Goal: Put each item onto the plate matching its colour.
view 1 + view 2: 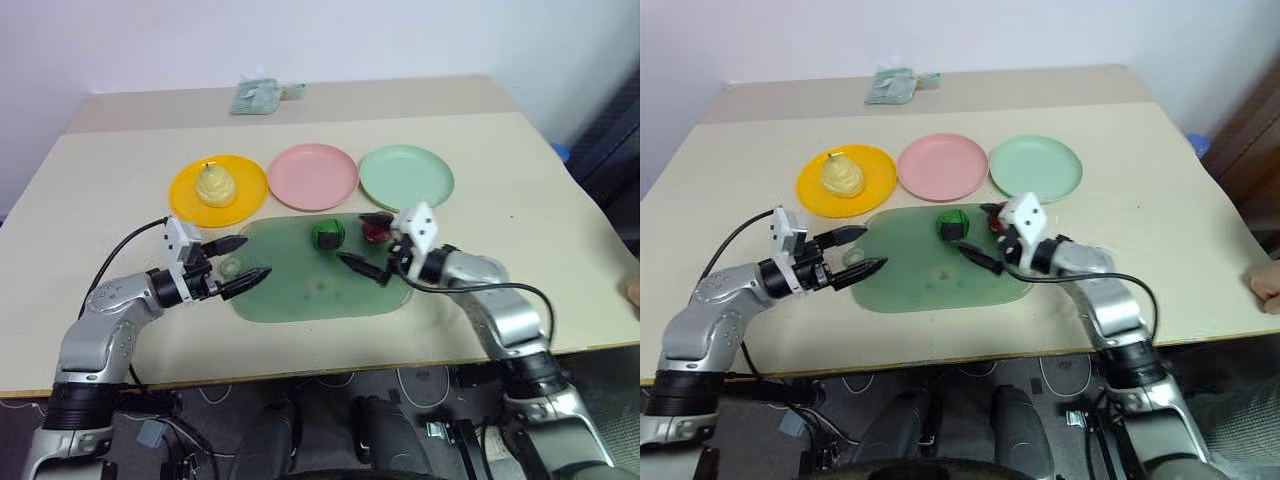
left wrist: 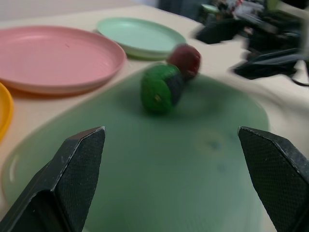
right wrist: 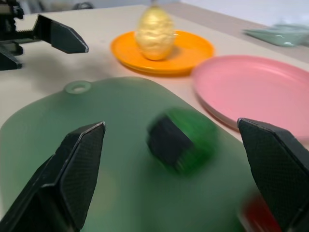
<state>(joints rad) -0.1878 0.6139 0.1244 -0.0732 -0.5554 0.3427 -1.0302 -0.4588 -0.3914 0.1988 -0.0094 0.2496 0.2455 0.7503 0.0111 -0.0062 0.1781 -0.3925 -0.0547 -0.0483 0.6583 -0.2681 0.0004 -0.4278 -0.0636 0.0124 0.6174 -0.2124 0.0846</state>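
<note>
A pale yellow pear stands on the orange-yellow plate. The pink plate and the mint green plate beside it hold nothing. On the translucent green mat lie a dark green ball and, just to its right, a red ball. My left gripper is open over the mat's left edge, pointing toward the balls with nothing between its fingers. My right gripper is open at the mat's right side, level with the two balls, with the green ball in front of it.
A pale green packet lies at the back of the table. A person's hand rests at the table's right edge. The plates stand in a row just behind the mat. Cables run from both wrists.
</note>
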